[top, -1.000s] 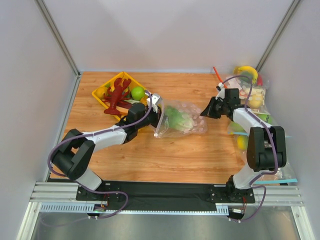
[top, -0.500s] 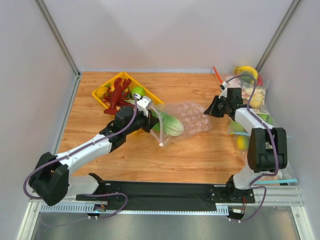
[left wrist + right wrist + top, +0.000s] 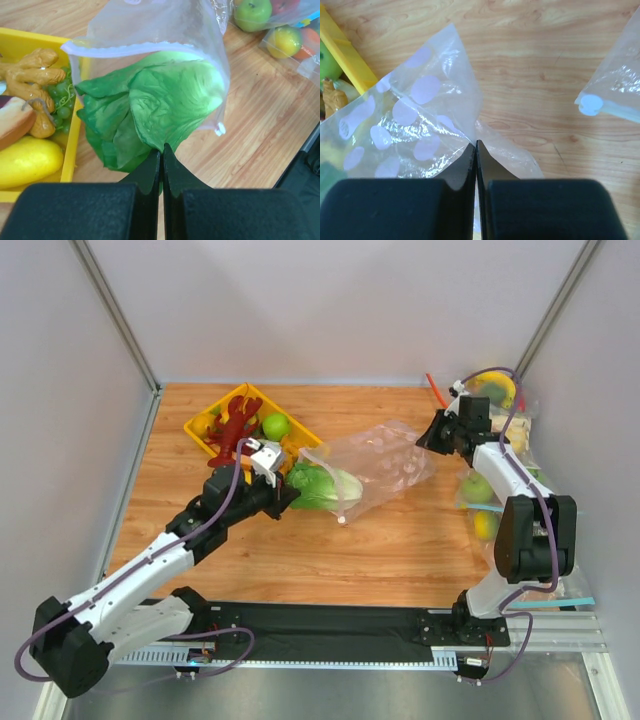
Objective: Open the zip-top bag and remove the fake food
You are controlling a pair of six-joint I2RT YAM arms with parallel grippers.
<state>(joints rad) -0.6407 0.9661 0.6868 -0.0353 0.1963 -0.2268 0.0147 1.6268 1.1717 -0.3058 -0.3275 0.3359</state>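
Note:
The zip-top bag [image 3: 385, 460] is held up crinkled over the middle of the table, its pale zip strip [image 3: 130, 48] open toward the left. A green-and-white lettuce head [image 3: 315, 485] sticks halfway out of that mouth. My left gripper [image 3: 288, 496] is shut on a lettuce leaf [image 3: 155, 105], tips pinched at the leaf edge [image 3: 161, 149]. My right gripper [image 3: 428, 437] is shut on the bag's far corner [image 3: 475, 145], and the clear film [image 3: 410, 115] fans out from it. The red lobster [image 3: 232, 428] and round green fruit [image 3: 275, 425] rest in the yellow tray [image 3: 216, 405].
The yellow tray [image 3: 30, 39] also holds a ginger toy, grapes and a yellow fruit, close to the left of the lettuce. Other clear bags of toy fruit [image 3: 495, 440] are piled along the right wall behind my right arm, one with a green apple [image 3: 252, 12].
My left gripper has pulled back to the left and nearer, drawing the lettuce out of the bag's mouth. The right gripper moved right and farther away, stretching the bag.

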